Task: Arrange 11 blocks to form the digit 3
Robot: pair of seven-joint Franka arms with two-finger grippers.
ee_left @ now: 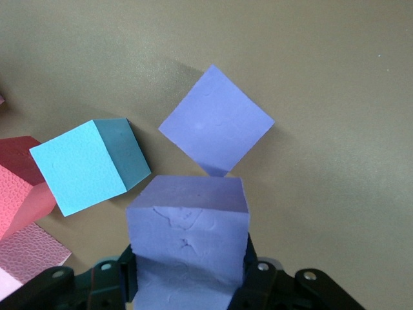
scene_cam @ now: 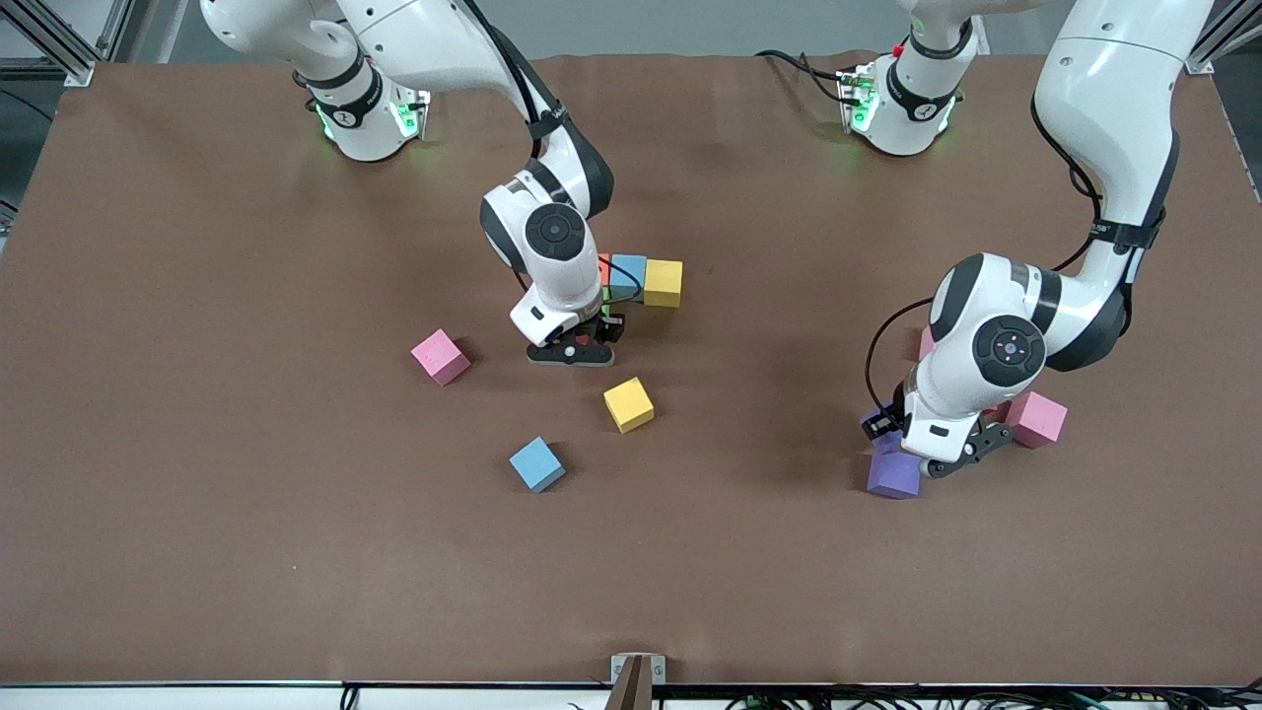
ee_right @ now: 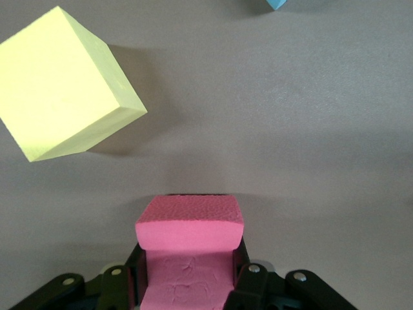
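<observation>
My right gripper [scene_cam: 580,342] is shut on a pink block [ee_right: 189,223] and sits low beside a row of orange [scene_cam: 603,268], blue [scene_cam: 627,276] and yellow [scene_cam: 663,283] blocks. A green sliver [scene_cam: 611,318] shows under that arm. A loose yellow block [scene_cam: 628,404] and a loose blue block [scene_cam: 537,463] lie nearer the front camera. Toward the left arm's end, my left gripper [scene_cam: 892,434] is shut on a purple block [ee_left: 187,219], raised over the table. Beside it lies a second purple block [scene_cam: 894,475], with a blue block [ee_left: 90,165] and a red one [ee_left: 18,158] close by.
Three pink cubes lie about. One [scene_cam: 441,356] is toward the right arm's end. Another [scene_cam: 1035,418] is by the left hand, and a third [scene_cam: 927,340] is half hidden under the left arm. The brown table [scene_cam: 296,552] stretches wide toward the front camera.
</observation>
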